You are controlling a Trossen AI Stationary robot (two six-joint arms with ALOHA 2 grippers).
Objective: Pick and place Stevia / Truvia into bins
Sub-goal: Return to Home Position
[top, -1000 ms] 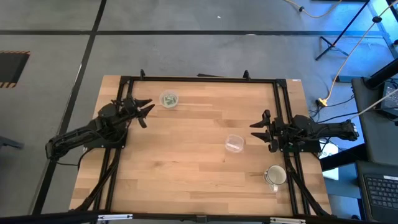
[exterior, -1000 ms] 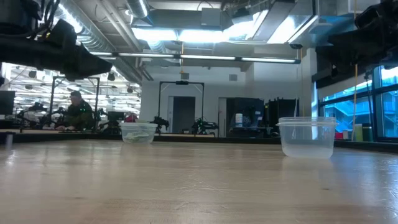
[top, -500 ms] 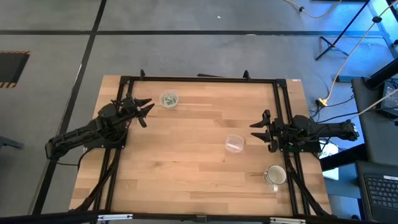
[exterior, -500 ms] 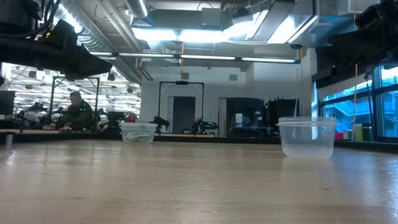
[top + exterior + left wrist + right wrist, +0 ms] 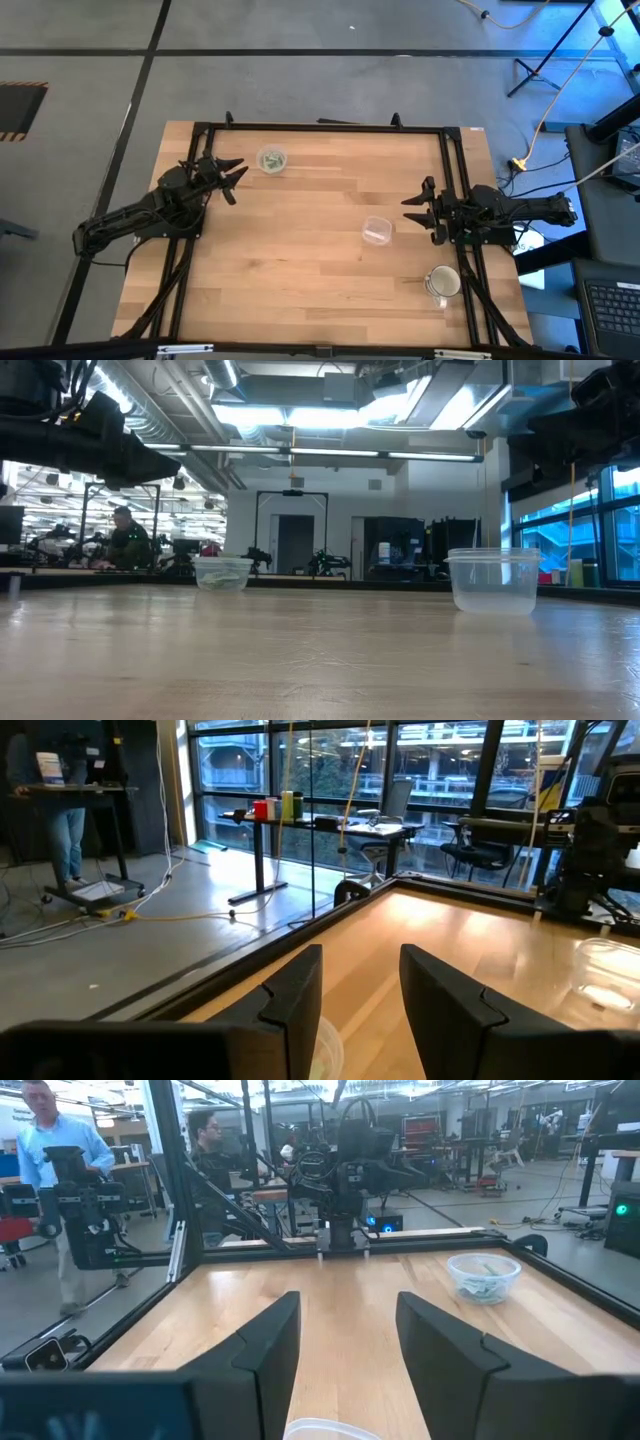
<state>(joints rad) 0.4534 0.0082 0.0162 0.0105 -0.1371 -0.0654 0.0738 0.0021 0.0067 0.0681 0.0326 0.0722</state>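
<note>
Green Stevia packets (image 5: 271, 159) lie inside the clear cup (image 5: 271, 160) near the table's far edge; in the right wrist view this cup (image 5: 484, 1276) shows them as a green heap. A second clear cup (image 5: 376, 230) stands right of the table's middle, and I see nothing inside it (image 5: 494, 580). No loose packet shows on the tabletop. My left gripper (image 5: 236, 181) hovers open just left of the filled cup. My right gripper (image 5: 410, 210) hovers open just right of the second cup, whose rim (image 5: 325, 1430) shows below its fingers.
A white mug (image 5: 443, 283) stands near the table's near right corner. A black frame (image 5: 320, 127) runs along the table's far edge and sides. People stand and sit in the room beyond the table (image 5: 55, 1170). Bare wood lies between the two cups.
</note>
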